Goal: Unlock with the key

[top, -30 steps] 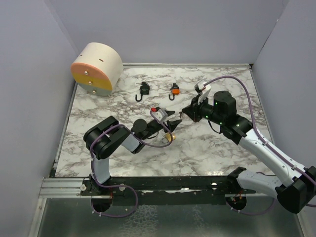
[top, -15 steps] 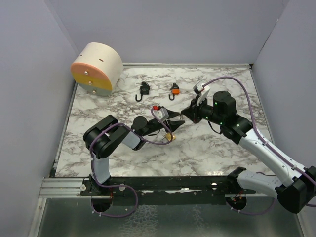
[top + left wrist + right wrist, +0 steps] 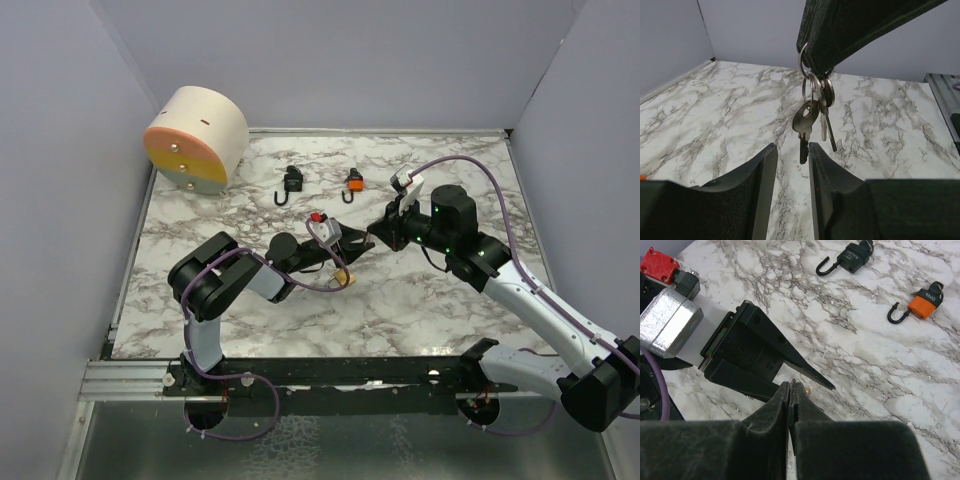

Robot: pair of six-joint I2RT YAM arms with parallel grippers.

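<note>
My right gripper (image 3: pixel 378 230) is shut on a ring of several silver keys (image 3: pixel 809 116) and holds it in the air; its fingers (image 3: pixel 840 30) fill the top of the left wrist view, the keys hanging below. My left gripper (image 3: pixel 366 241) is just beneath, jaws a narrow gap apart (image 3: pixel 793 146), with one key's tip hanging at that gap. In the left wrist view the shut gripper (image 3: pixel 791 385) pinches the ring above the left fingers (image 3: pixel 765 352). A small brass padlock (image 3: pixel 346 277) lies on the marble under the left arm.
A black padlock (image 3: pixel 292 180) (image 3: pixel 852 257) and an orange padlock (image 3: pixel 354 181) (image 3: pixel 922 302) lie at the back middle. A round cream and orange box (image 3: pixel 195 138) stands at the back left. Grey walls enclose the marble table (image 3: pixel 440 300).
My left gripper has risen slightly toward the right gripper and the hanging keys. The right gripper has shifted only a little.
</note>
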